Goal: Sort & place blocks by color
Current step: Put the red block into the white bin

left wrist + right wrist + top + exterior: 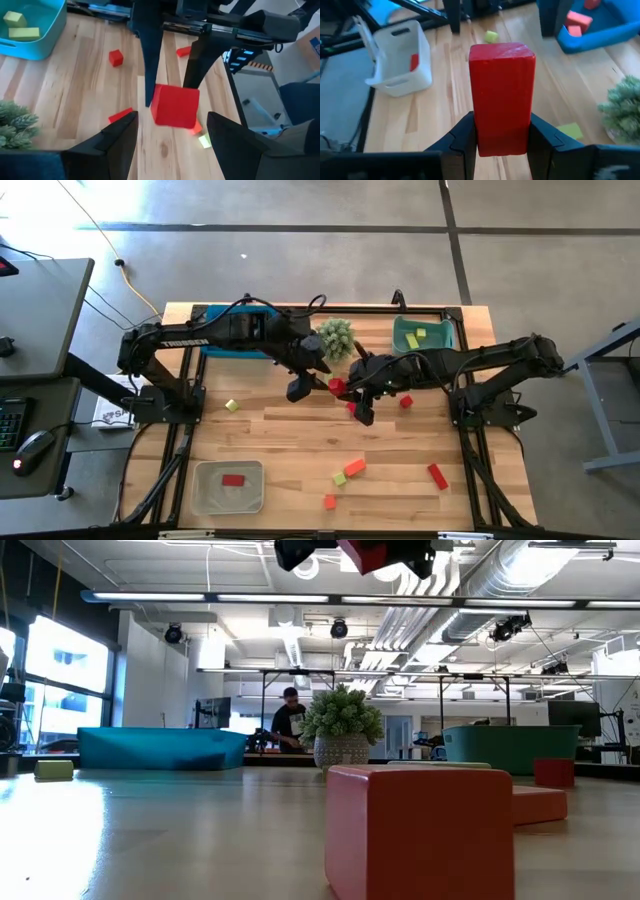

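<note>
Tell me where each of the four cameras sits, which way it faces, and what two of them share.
High: overhead, straight down on table; both arms show.
Low: tabletop height, facing the room; grippers overhead.
Left wrist: on left arm, past the open left gripper at the red block.
Right wrist: on right arm; right gripper clamps that block.
Shared: both wrist views show the held red block.

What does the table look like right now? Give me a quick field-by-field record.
right gripper: shut on a red block, lifted above mid-table
left gripper: open, facing the held block
white bin: one red block inside
green bin: yellow-green blocks inside
blue bin: orange-red blocks inside
loose blocks: several on the table
plant: between the far bins
</note>
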Available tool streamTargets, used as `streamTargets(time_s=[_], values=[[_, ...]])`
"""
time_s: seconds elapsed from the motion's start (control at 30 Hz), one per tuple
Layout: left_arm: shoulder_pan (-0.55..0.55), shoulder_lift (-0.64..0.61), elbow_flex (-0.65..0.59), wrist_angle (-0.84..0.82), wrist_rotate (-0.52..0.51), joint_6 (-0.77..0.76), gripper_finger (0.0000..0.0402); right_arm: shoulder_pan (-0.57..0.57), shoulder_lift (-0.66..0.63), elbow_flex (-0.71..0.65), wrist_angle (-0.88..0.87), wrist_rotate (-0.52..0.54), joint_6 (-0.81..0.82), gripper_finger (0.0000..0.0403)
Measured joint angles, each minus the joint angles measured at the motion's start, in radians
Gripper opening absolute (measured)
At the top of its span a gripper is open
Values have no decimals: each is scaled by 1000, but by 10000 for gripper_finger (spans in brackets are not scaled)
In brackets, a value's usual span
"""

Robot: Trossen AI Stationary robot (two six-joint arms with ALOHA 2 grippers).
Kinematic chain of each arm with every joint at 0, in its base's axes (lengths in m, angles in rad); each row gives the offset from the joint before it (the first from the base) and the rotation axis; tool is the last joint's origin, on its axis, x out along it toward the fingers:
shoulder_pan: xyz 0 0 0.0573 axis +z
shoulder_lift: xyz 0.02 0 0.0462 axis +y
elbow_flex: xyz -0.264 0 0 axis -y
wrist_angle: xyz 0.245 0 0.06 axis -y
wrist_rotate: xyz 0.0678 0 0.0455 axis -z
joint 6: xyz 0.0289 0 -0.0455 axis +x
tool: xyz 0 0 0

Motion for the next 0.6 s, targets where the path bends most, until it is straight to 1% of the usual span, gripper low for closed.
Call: streamTargets(time_s=[0.3,0.47,0.53,0.6], values=[[0,0,0,4,-4,-18,227,-39,0,0,81,-28,-20,101],[0,0,0,53,-7,-7,227,-51,0,0,94,-40,-20,101],[0,0,0,67,-7,0,220,-53,0,0,94,-43,-20,101],[1,0,0,67,-7,22,203,-57,0,0,93,-44,-15,101]])
